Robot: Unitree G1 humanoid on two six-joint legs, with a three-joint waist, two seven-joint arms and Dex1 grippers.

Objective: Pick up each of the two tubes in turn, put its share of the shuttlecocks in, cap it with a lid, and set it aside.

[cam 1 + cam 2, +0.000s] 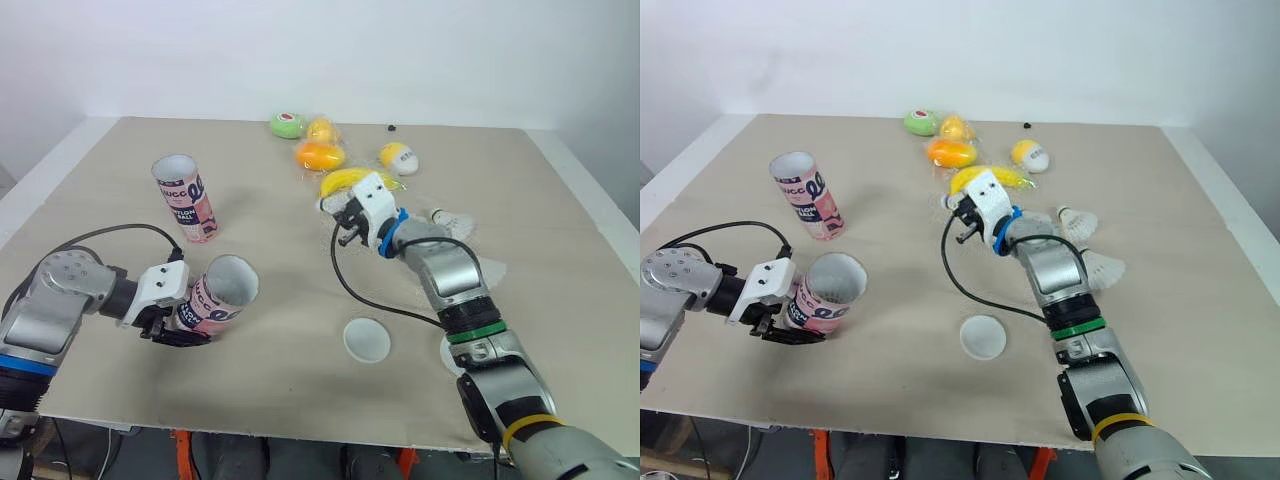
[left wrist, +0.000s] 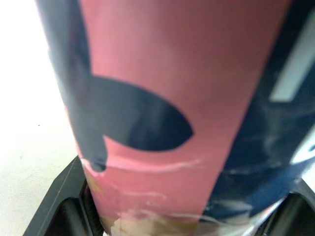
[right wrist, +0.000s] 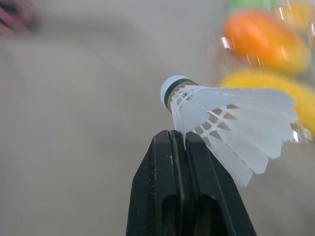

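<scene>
The left jaws clamp the tilted tube (image 1: 216,297); the right jaws, beyond its mouth, pinch a shuttlecock (image 3: 231,118). Nothing looks capped: the second tube (image 1: 185,198) stands open behind it, a lid (image 1: 366,339) lies near it.

- A pale tan surface (image 1: 290,260), flat and matte, spans most of both head views, its front edge running across the lower part.
- A plain white wall (image 1: 320,50) rises directly behind the far edge.
- White borders (image 1: 592,188) flank the surface on its left and right sides.
- Orange-red frame parts (image 1: 181,442) show below the front edge.
- The light is even and soft, and the shadows on the surface are faint.
</scene>
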